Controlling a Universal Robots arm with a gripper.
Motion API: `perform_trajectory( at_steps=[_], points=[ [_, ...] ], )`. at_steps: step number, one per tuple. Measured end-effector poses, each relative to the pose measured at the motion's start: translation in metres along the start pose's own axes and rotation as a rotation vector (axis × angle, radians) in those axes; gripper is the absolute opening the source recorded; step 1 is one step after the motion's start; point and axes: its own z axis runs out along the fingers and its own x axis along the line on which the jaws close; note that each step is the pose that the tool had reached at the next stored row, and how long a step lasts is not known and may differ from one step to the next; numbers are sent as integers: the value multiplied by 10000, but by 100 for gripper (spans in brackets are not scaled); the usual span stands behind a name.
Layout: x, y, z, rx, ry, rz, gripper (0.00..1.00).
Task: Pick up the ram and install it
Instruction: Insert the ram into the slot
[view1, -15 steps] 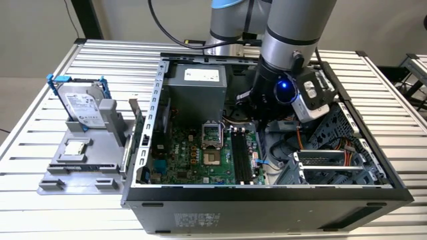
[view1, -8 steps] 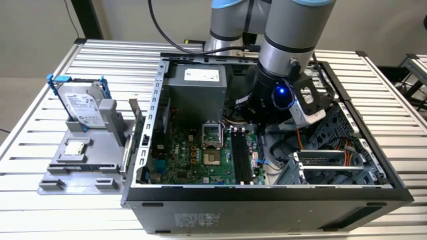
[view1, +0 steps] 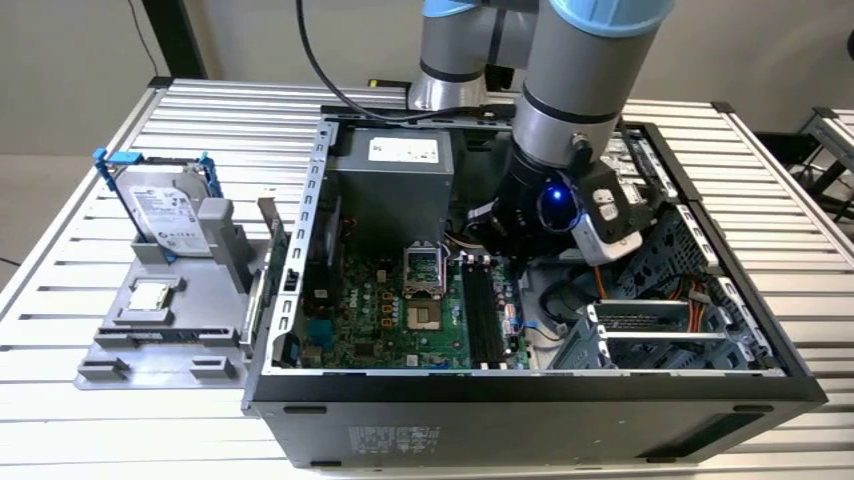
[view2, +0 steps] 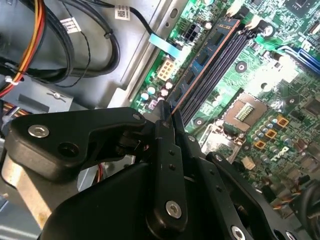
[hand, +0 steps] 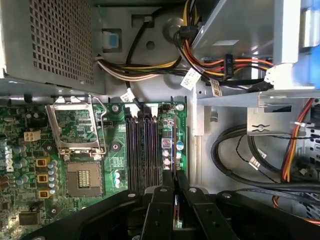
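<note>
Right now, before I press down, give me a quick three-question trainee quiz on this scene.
1. True or false: the hand is holding the ram.
2. Where does the hard drive stand? A in the hand; B on the grey fixture; C on the floor.
3. Fill in: the black memory slots sit on the green ____.
Key: 1 true; 2 B; 3 motherboard.
</note>
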Motion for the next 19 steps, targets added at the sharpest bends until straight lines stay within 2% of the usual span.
perform_trajectory(
  at_steps=[6, 10, 19],
  points=[
    [16, -9, 92, 3, 1, -40, 0],
    [25, -11, 128, 24, -1, -116, 0],
    [37, -31, 137, 28, 0, -186, 0]
  ],
)
